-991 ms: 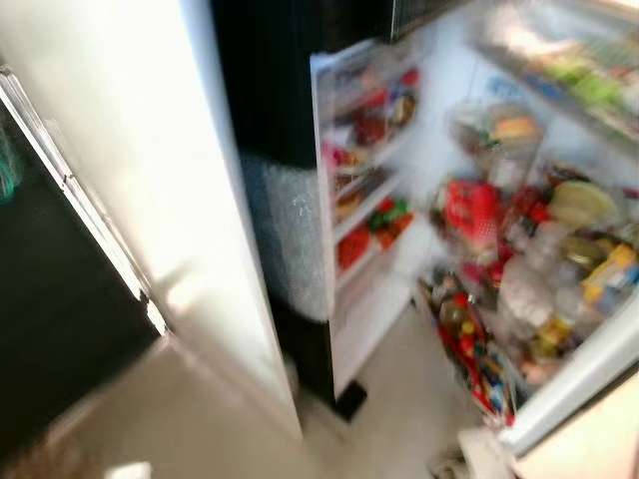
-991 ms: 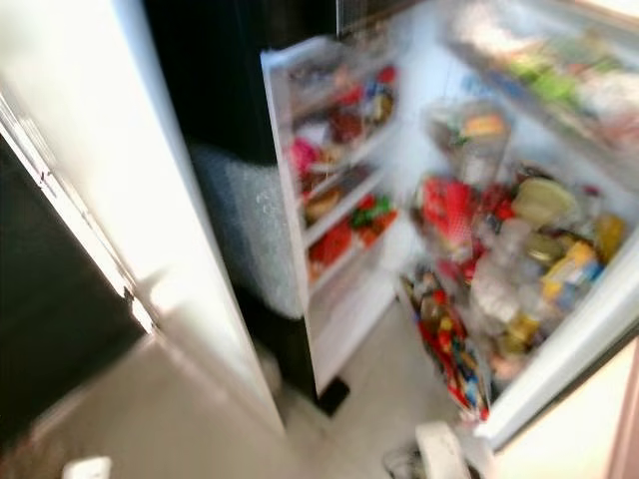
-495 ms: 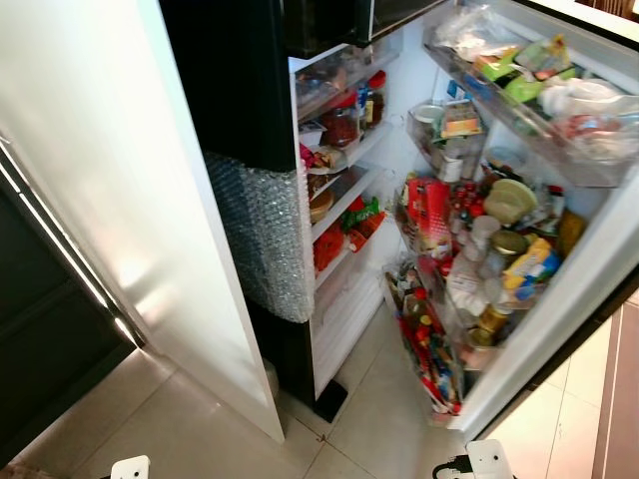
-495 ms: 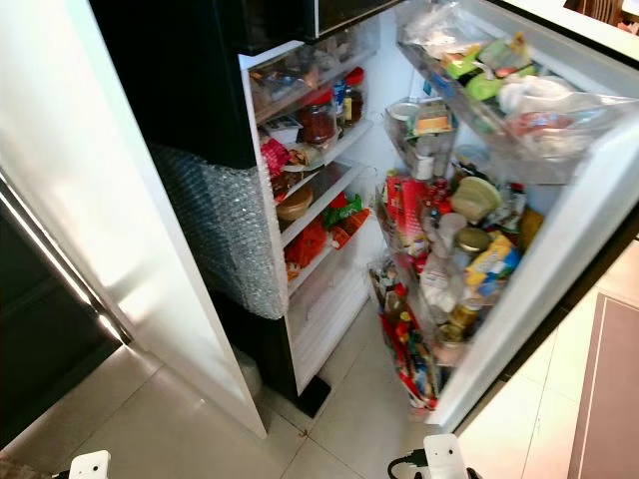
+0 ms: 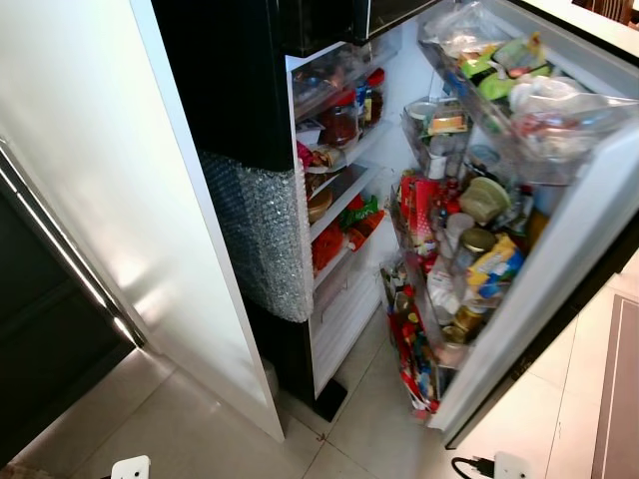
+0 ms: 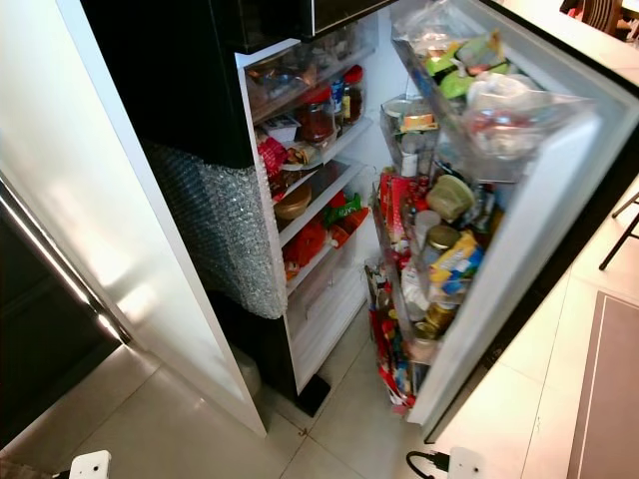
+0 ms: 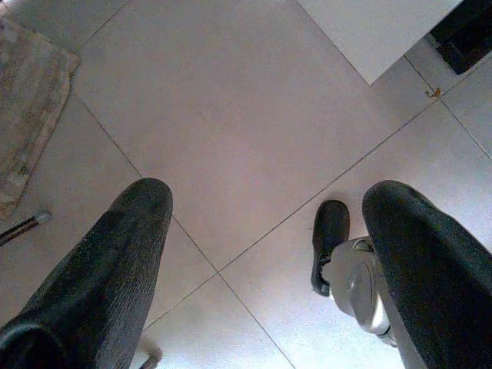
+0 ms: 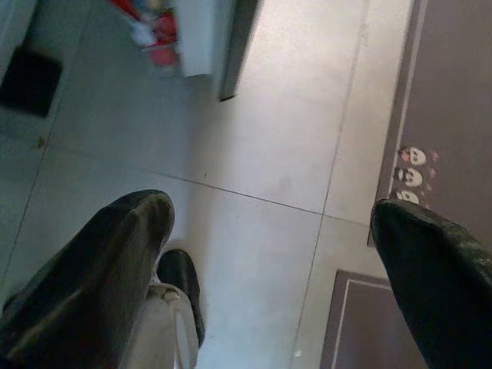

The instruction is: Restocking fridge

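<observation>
Fridge (image 5: 329, 200) restocking is viewed with both arms hung low over the tiled floor (image 7: 254, 138). The left gripper (image 7: 265, 231) is spread wide with nothing between its fingers; the right gripper (image 8: 269, 254) is likewise parted wide and empty. A dark mat (image 8: 453, 115) is seen near the right gripper. Ahead, the fridge is seen open: its inner shelves (image 5: 344, 195) are packed with jars and packets. The fridge door (image 5: 529, 259) is swung out to the right, its racks crowded with bottles and jars. Bubble wrap (image 5: 262, 235) is fixed on the black cabinet side.
</observation>
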`<state>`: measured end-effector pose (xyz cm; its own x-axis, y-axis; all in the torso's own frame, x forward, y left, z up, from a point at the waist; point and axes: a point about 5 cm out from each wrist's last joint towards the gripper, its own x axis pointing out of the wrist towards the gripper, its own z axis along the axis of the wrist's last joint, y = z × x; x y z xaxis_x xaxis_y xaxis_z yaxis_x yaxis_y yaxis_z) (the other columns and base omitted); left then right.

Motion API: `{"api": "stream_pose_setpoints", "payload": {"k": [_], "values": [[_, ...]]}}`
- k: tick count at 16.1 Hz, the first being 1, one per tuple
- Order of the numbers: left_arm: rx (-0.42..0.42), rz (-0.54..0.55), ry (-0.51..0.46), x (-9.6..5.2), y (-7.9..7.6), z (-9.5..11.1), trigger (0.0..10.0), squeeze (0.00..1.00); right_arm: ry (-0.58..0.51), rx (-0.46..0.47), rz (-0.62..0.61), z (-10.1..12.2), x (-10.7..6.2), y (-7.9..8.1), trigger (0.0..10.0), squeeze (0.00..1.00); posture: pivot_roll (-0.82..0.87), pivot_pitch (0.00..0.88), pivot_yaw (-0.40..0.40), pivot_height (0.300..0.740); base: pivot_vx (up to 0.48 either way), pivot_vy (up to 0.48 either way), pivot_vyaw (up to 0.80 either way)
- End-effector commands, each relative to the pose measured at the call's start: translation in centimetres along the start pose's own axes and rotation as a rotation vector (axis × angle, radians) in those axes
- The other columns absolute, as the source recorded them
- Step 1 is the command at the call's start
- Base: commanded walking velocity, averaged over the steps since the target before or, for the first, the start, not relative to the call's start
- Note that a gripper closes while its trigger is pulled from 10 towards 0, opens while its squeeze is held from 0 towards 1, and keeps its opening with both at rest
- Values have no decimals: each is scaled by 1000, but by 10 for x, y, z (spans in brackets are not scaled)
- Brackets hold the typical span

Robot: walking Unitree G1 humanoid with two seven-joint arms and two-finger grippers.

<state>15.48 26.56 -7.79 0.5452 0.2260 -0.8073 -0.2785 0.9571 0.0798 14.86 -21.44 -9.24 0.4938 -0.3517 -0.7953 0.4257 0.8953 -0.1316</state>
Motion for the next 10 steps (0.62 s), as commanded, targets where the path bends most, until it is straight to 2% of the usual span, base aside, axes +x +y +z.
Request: {"api": "stream_pose_setpoints", "payload": {"k": [1,4,5,6,7,8,10], "values": [[21,6,30,-1,5,-6,10000,0,-15,42,-28,0,-1,-1,10000,0,-27,0,35,740,0,0,0],[23,9,28,-1,5,-5,10000,0,-102,111,-104,5,-3,-3,10000,0,-23,0,37,740,0,0,0],[24,10,28,-1,5,-5,10000,0,-221,179,-139,44,3,-17,10000,0,-25,0,37,740,0,0,0],[24,10,28,-1,5,-5,10000,0,-221,179,-139,44,3,-17,10000,0,-25,0,37,740,0,0,0],[24,11,27,-1,5,-5,10000,0,-305,175,-171,68,2,-20,10000,0,-25,0,37,740,0,0,0],[24,13,26,-1,6,-5,10000,0,-365,151,-207,88,4,-32,10000,0,-25,0,39,740,0,0,0],[24,13,26,-1,6,-4,10000,0,-351,211,-261,90,7,-61,10000,0,-26,0,41,740,0,0,0]]}}
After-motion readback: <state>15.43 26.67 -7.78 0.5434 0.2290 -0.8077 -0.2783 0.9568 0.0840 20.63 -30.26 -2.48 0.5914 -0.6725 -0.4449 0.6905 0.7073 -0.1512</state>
